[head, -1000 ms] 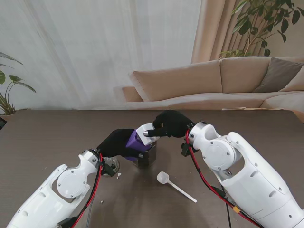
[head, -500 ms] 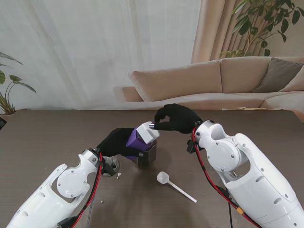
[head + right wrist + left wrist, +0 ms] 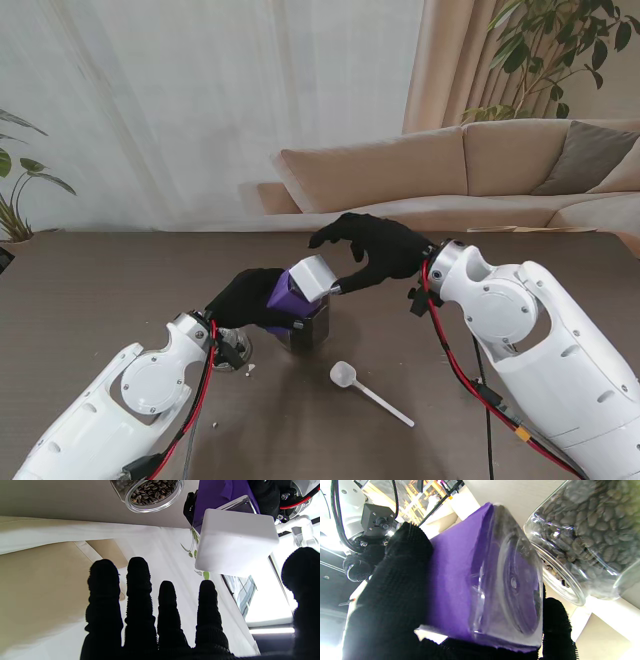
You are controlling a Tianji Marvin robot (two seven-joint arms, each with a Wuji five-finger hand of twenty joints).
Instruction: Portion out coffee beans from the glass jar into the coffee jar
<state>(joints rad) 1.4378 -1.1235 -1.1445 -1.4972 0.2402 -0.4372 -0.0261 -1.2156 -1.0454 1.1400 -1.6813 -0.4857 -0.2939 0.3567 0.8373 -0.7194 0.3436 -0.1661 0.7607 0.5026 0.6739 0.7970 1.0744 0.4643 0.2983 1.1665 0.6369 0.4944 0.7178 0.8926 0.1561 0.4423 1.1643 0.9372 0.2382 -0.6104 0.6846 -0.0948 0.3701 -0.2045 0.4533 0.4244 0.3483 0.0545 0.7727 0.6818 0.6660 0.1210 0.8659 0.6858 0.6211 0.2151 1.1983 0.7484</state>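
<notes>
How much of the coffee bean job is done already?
Done: the glass jar of beans stands open. In hand: the left robot hand holds the purple coffee jar tilted, its white lid on; the right robot hand is open beside the lid. Left: lid off, then move beans over. The white scoop lies untouched on the table.
</notes>
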